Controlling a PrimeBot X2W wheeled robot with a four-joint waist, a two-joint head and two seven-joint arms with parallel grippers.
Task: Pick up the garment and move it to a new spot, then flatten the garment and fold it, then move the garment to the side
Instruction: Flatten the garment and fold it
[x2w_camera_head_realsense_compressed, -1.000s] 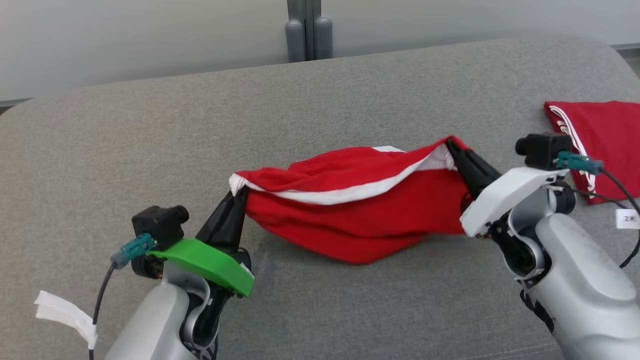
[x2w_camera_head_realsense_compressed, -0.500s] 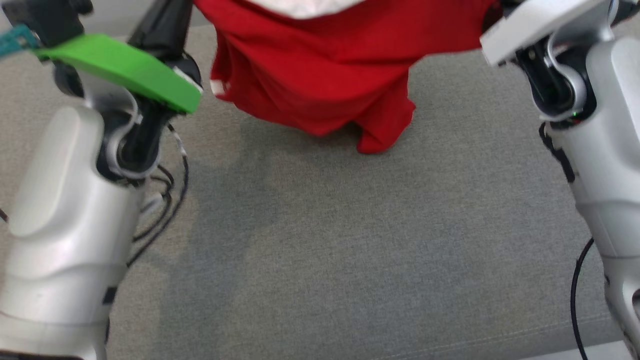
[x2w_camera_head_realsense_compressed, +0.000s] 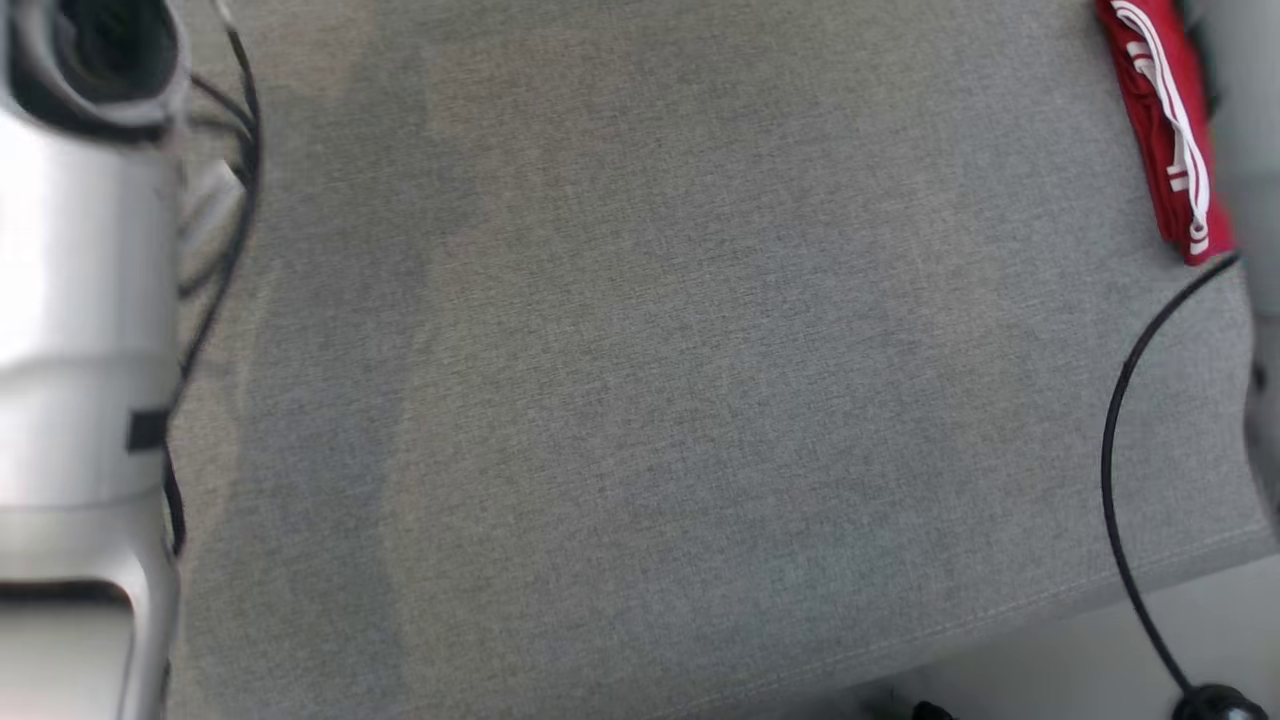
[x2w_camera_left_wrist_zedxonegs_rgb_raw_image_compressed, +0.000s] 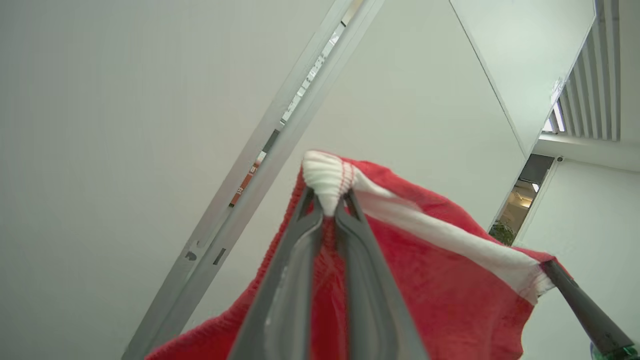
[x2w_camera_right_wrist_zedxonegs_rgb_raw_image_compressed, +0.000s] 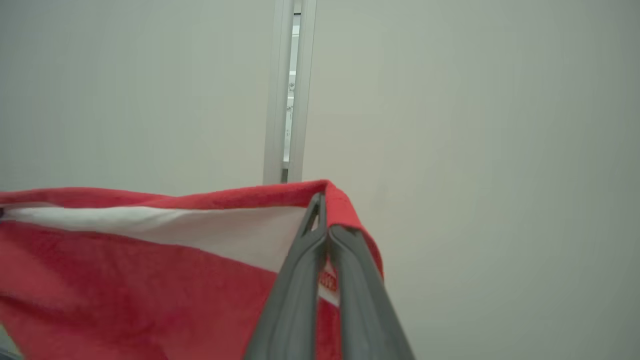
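The red garment (x2w_camera_left_wrist_zedxonegs_rgb_raw_image_compressed: 425, 280) hangs in the air, stretched between the two pincers by the white stripe down its side. In the left wrist view, the left pincer (x2w_camera_left_wrist_zedxonegs_rgb_raw_image_compressed: 330, 197) is clamped on one gathered end of that stripe, the bunched white fabric poking out just past the fingertips. The stripe runs down and to the right of that view to its other end, where a dark finger (x2w_camera_left_wrist_zedxonegs_rgb_raw_image_compressed: 580, 305) of the other arm grips it. Behind the cloth are a pale wall, a slanting metal rail (x2w_camera_left_wrist_zedxonegs_rgb_raw_image_compressed: 280, 130) and a slatted ceiling vent (x2w_camera_left_wrist_zedxonegs_rgb_raw_image_compressed: 595, 75) (the camera is looking upward).

In the right wrist view, the right pincer (x2w_camera_right_wrist_zedxonegs_rgb_raw_image_compressed: 320, 212) is pressed together on the garment's top edge, with red cloth folded over one side of the fingers and the white stripe trailing off to the left. A vertical metal post (x2w_camera_right_wrist_zedxonegs_rgb_raw_image_compressed: 287, 100) stands on the wall behind.

The head view looks down on a counter (x2w_camera_head_realsense_compressed: 650, 350) covered in grey fabric. The pale left forearm (x2w_camera_head_realsense_compressed: 80, 300) is at the left edge, loose black cables (x2w_camera_head_realsense_compressed: 225, 230) beside it. A second red garment (x2w_camera_head_realsense_compressed: 1160, 130) with white stripes lies at the counter's upper right, and a black cable (x2w_camera_head_realsense_compressed: 1120, 480) curves down past the right edge.
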